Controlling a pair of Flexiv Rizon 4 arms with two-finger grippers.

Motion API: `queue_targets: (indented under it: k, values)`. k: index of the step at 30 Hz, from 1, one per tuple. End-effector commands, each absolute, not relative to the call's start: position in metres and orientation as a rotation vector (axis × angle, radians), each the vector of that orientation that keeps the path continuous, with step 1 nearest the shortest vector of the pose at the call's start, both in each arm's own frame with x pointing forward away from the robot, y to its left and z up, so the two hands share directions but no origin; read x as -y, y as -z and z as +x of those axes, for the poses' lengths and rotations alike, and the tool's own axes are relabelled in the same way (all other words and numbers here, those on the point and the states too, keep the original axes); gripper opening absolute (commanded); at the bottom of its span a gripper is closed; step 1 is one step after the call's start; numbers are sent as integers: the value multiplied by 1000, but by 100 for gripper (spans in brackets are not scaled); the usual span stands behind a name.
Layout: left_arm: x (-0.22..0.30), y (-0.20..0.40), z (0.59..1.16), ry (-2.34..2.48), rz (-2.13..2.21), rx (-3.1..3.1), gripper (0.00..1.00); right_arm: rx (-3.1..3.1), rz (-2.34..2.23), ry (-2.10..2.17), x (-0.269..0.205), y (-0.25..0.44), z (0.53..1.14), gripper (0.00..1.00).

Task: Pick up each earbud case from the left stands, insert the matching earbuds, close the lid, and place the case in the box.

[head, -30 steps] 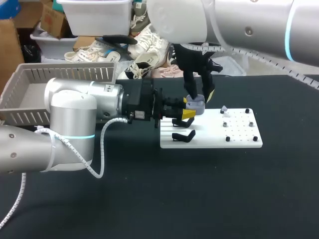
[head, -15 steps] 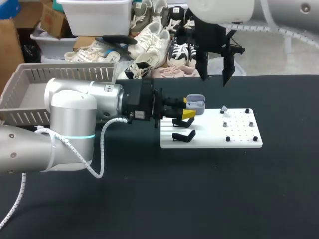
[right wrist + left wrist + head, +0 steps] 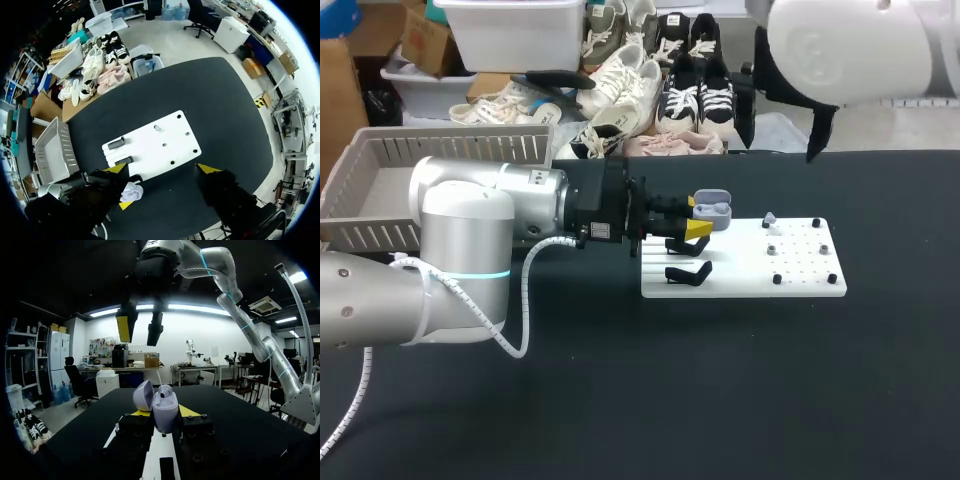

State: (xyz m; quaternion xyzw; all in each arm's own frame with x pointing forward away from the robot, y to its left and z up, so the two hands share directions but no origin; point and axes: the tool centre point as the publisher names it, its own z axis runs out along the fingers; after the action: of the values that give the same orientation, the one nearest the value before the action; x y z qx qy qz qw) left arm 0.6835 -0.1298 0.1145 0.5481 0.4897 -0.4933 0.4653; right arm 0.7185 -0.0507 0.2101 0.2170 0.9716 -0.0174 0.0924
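Grey box (image 3: 375, 185) sits upper left of the head view. Mid-frame, my left gripper (image 3: 698, 218) is clenched on the lavender earbud case (image 3: 713, 210), lid open, held over the left end of the white stand board (image 3: 750, 275). Upper right, my right gripper (image 3: 784, 122) hangs released, fingers spread wide, high over the table.

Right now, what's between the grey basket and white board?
In the head view, my left arm lies between grey basket and white board, left gripper shut on the open earbud case.
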Motion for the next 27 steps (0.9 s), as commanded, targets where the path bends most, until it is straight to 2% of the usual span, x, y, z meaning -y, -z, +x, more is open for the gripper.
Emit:
queue_targets:
  k: [1, 6, 18, 22, 25, 27]
  values:
    - [130, -114, 684, 1212, 1347, -1202, 0, -2882, 620, -108, 64, -194, 731, 80]
    - [130, -114, 684, 1212, 1347, -1202, 0, -2913, 565, -150, 70, -181, 744, 82]
    - [130, -114, 684, 1212, 1347, -1202, 0, -2967, 475, -168, 74, -130, 757, 71]
    - [130, -114, 684, 1212, 1347, -1202, 0, -2976, 562, -156, 78, -111, 762, 71]
    - [130, -114, 684, 1212, 1347, -1202, 0, -2972, 622, -139, 78, -100, 766, 67]
    - [130, -114, 684, 1212, 1347, -1202, 0, -2962, 640, -135, 78, -94, 766, 60]
